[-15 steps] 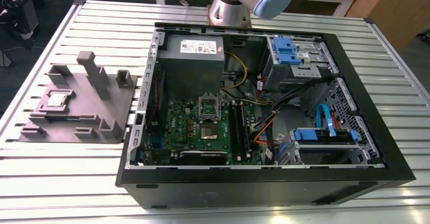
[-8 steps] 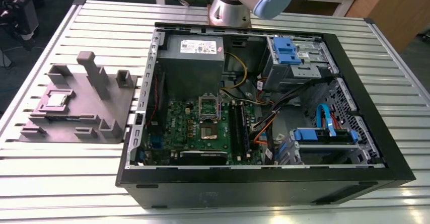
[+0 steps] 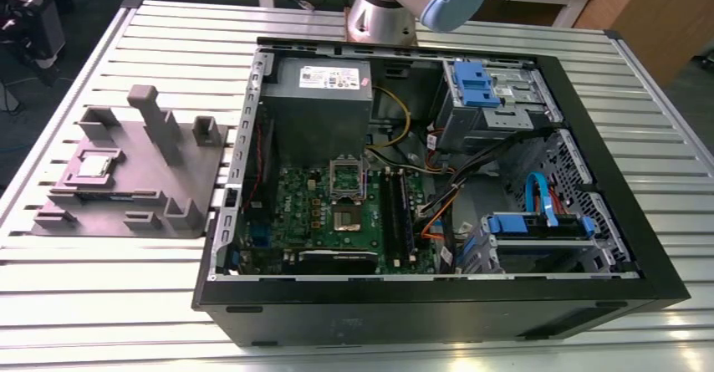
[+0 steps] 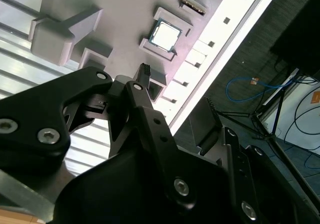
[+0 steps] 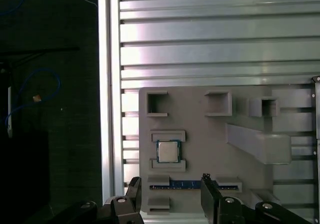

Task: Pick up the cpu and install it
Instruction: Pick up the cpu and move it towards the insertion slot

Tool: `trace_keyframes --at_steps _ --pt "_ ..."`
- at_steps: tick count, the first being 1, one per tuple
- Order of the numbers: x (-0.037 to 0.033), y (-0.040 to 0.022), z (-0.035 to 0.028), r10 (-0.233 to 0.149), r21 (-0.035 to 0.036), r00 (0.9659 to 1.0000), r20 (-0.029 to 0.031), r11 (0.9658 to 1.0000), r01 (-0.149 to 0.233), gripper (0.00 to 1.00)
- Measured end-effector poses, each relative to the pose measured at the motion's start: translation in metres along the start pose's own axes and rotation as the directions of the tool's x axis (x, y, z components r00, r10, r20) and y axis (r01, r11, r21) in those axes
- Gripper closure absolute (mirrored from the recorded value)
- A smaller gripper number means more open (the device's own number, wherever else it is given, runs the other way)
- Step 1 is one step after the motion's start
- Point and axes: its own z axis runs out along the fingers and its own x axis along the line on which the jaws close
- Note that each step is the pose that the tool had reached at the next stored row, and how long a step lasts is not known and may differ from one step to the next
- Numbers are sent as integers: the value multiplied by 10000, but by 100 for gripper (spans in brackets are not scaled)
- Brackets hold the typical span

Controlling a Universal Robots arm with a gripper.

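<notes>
Cpu (image 5: 168, 151) lies flat, metal top up, in a shallow recess of the grey holder (image 5: 210, 134). The holder stands on the slatted table (image 5: 200, 34), just beside the open computer case (image 3: 446, 180), on the exterior view's left. The gripper (image 5: 170, 181) hangs above the holder, fingers partly open, holding nothing.

An open computer case (image 3: 424, 309) lies on the slatted worktop (image 3: 112, 305); a grey holder block (image 3: 167, 167) stands just beside it, near one worktop edge
</notes>
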Motion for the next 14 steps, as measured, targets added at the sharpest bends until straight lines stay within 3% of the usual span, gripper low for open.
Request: trace_keyframes --at_steps 9,10,14 --pt "-1 -1 32 0 1 10000 -26 10000 0 41" --pt "-2 -1 57 1 2 10000 -55 10000 0 41" --pt "-3 -2 72 1 2 10000 -68 10000 -1 41"
